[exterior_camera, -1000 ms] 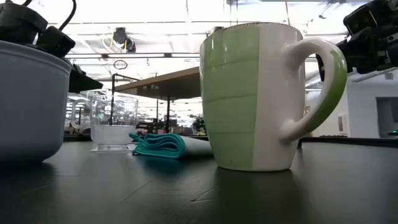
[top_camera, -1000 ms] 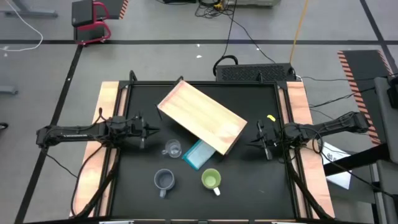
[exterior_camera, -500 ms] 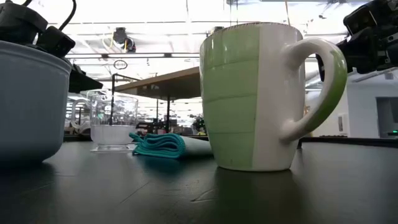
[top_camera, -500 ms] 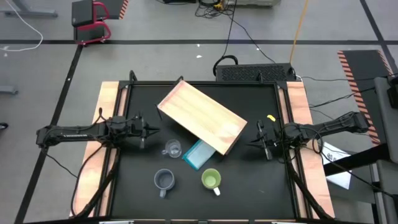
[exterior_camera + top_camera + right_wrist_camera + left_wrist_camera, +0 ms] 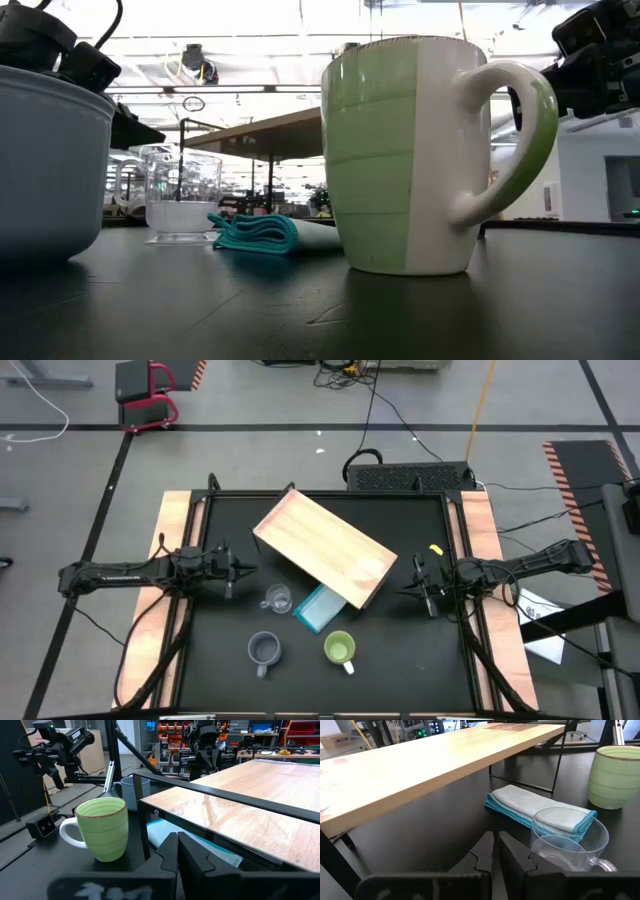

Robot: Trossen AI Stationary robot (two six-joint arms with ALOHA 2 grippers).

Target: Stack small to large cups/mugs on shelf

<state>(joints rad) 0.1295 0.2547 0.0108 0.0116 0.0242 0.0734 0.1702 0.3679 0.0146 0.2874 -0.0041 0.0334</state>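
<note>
- The shelf [image 5: 325,548], a light wooden board on thin dark legs, stands at an angle on the black table [image 5: 230,670]; it serves as the landmark here
- The clear glass cup [image 5: 277,599] stands upright on the table just off the shelf's long near edge, toward the left arm's side
- A folded light-blue cloth [image 5: 320,608] lies flat beside the glass cup, partly tucked under that same shelf edge
- The grey-blue mug [image 5: 264,650] stands upright farther out from the shelf than the glass cup, near the table's front edge
- The lime-green mug [image 5: 340,650] stands upright beyond the cloth from the shelf, level with the grey-blue mug and apart from it, its white handle turned away from the shelf
- The shelf top carries none of the three vessels
- The left gripper [image 5: 243,569] hangs off the shelf's left end, holding nothing, fingers [image 5: 487,851] closed together with only a thin slit between them
- The right gripper [image 5: 407,591] hangs off the shelf's right end, likewise empty, fingers [image 5: 172,851] pressed together
</note>
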